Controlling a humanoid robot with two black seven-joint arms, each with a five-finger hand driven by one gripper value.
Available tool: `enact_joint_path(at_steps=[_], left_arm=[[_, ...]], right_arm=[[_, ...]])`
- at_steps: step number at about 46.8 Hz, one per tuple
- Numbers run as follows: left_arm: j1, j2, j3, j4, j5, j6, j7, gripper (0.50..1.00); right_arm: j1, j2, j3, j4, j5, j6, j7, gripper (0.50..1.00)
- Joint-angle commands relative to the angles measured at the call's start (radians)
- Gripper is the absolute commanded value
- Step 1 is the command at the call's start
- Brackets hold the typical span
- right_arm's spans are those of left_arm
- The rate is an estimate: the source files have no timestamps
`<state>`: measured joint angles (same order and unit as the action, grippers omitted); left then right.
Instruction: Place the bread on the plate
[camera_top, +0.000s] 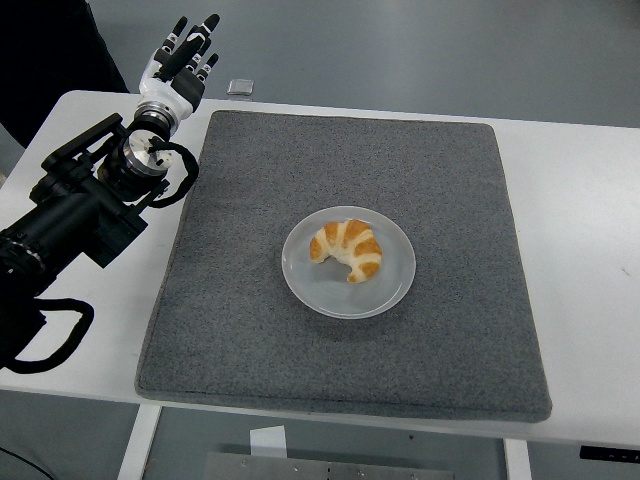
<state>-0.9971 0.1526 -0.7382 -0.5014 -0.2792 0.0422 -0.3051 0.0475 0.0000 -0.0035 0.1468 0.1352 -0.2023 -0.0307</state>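
Bread sits on the plate, right in the middle of the grey mat on the white table. Far left, the left hand hangs over the table's far edge, fingers straight, spread wide, holding nothing.

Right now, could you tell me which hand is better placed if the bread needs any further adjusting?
Left. Only the left hand is in view, open above the table's far left corner; the right is not visible. The bread already lies on the plate.
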Motion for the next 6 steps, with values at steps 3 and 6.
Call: enact_joint_path(at_steps=[3, 6], left_arm=[[0.000, -0.002, 0.003, 0.001, 0.002, -0.001, 0.000, 0.994], [0.000, -0.004, 0.003, 0.003, 0.003, 0.001, 0.000, 0.994]], right_arm=[[0.000, 0.000, 0.003, 0.007, 0.003, 0.001, 0.000, 0.954], [0.000, 0.000, 0.007, 0.008, 0.009, 0.000, 0.000, 0.952]])
